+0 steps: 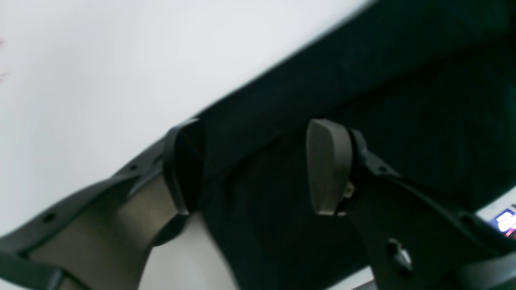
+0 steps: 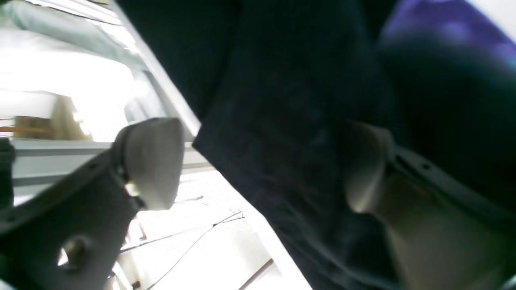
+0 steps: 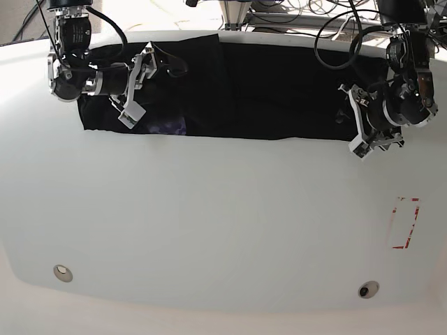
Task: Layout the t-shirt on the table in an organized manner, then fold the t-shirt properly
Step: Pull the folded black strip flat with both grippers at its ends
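The black t-shirt (image 3: pixel 265 84) lies spread in a long band across the far part of the white table (image 3: pixel 223 223). Its purple print (image 3: pixel 167 127) shows near its left front edge, and also at the top right of the right wrist view (image 2: pixel 443 28). My right gripper (image 3: pixel 137 87) is open at the shirt's left end, with cloth (image 2: pixel 282 141) between the spread fingers (image 2: pixel 153 161). My left gripper (image 3: pixel 355 120) is open at the shirt's right end. In the left wrist view it (image 1: pixel 258 169) straddles the shirt's edge (image 1: pixel 262 193), one finger (image 1: pixel 328 167) over the cloth.
A red-outlined rectangle (image 3: pixel 405 223) is marked at the table's right. Two round metal fittings (image 3: pixel 63 272) (image 3: pixel 368 288) sit near the front edge. Cables and frame parts (image 3: pixel 279 10) stand behind the table's far edge.
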You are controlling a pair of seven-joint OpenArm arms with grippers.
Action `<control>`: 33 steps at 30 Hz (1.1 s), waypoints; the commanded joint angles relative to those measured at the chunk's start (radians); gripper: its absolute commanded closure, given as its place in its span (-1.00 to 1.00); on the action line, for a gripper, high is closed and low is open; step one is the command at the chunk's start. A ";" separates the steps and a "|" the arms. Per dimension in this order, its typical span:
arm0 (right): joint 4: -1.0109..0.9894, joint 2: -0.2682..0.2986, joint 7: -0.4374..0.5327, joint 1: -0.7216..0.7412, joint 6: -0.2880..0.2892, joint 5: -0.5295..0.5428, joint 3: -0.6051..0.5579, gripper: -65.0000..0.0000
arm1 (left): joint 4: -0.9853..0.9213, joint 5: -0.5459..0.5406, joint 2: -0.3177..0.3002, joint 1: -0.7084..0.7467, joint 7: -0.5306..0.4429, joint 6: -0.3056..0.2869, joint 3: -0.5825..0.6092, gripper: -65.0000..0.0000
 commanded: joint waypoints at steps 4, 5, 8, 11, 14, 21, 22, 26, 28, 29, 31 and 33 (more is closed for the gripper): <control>-0.058 -0.013 0.016 -0.010 0.006 0.021 0.009 0.33 | 0.014 0.004 -0.010 0.052 -0.020 0.002 -0.010 -0.15; -0.079 -0.013 0.016 -0.010 0.006 0.021 0.009 0.46 | 0.011 0.005 -0.004 0.055 -0.020 0.002 -0.012 -0.14; -0.153 -0.010 0.016 0.005 0.006 0.019 0.009 0.76 | -0.013 0.007 -0.004 0.062 -0.020 0.002 -0.015 -0.14; -0.217 -0.008 0.037 0.019 0.006 -0.014 0.009 0.68 | -0.067 0.019 -0.013 0.064 -0.031 0.002 -0.015 -0.14; -0.251 0.003 0.071 0.033 0.006 -0.080 0.009 0.60 | -0.134 0.063 -0.027 0.064 -0.084 0.002 -0.003 -0.04; -0.283 0.018 0.143 0.062 0.006 -0.274 0.008 0.59 | -0.308 0.157 -0.033 0.009 -0.207 0.002 0.073 0.18; -0.285 0.016 0.143 0.071 0.006 -0.298 0.008 0.59 | -0.323 0.163 -0.033 -0.002 -0.209 0.002 0.080 0.18; -0.305 0.012 0.148 0.092 0.006 -0.416 0.011 0.59 | -0.392 0.172 -0.050 -0.064 -0.213 0.002 0.129 0.18; -0.325 0.010 0.149 0.117 0.006 -0.458 0.012 0.59 | -0.423 0.171 -0.050 -0.096 -0.219 0.002 0.156 0.18; -0.352 0.010 0.151 0.135 0.006 -0.487 0.012 0.60 | -0.446 0.171 -0.052 -0.122 -0.227 0.002 0.175 0.18; -0.383 0.010 0.159 0.155 0.006 -0.504 0.012 0.60 | -0.467 0.171 -0.052 -0.143 -0.235 0.002 0.189 0.18; -0.427 0.010 0.200 0.184 0.006 -0.519 0.009 0.60 | -0.489 0.171 -0.052 -0.172 -0.238 0.002 0.198 0.18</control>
